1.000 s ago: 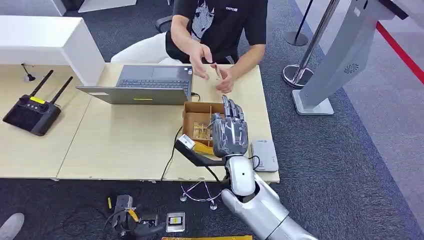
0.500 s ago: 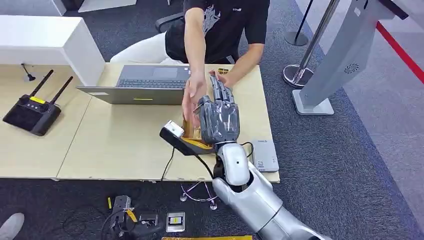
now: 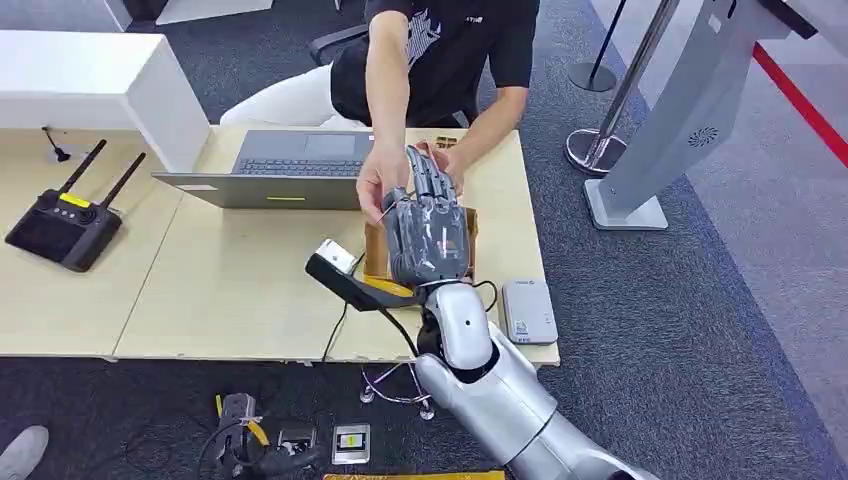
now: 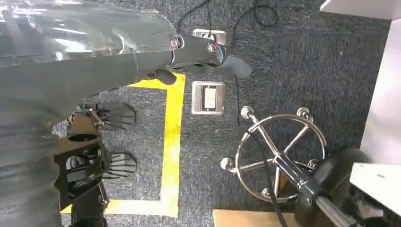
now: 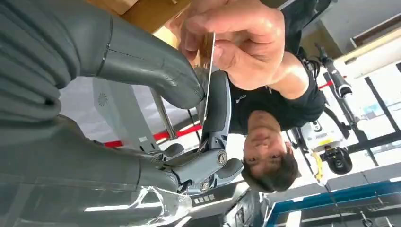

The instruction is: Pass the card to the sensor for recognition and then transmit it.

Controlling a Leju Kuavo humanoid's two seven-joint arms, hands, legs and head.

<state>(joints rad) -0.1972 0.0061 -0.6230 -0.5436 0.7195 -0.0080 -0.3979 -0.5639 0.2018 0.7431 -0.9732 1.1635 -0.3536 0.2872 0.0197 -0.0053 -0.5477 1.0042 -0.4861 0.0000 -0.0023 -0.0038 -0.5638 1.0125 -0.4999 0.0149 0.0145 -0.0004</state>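
Note:
My right hand [image 3: 428,232] is raised above the brown cardboard box [image 3: 374,256] on the table, fingers pointing up. A person seated across the table reaches in with a hand [image 3: 383,183] and holds a thin card [image 5: 208,61] edge-on between my thumb [image 5: 156,71] and a finger [image 5: 218,106]. The card sits pinched in that narrow gap while the person's fingers [image 5: 227,38] grip its upper end. The flat grey sensor pad [image 3: 528,311] lies on the table just right of my forearm. My left hand [image 4: 208,49] hangs over the floor, holding nothing.
An open laptop [image 3: 290,172] stands behind the box. A black remote with antennas [image 3: 63,226] lies at the table's left, beside a white box [image 3: 95,85]. A grey kiosk stand [image 3: 685,120] and a stanchion base [image 3: 590,150] are on the carpet to the right.
My right hand has risen and moved left and farther out, away from the sensor pad. The person's hand has reached in and taken hold of the card between my thumb and finger.

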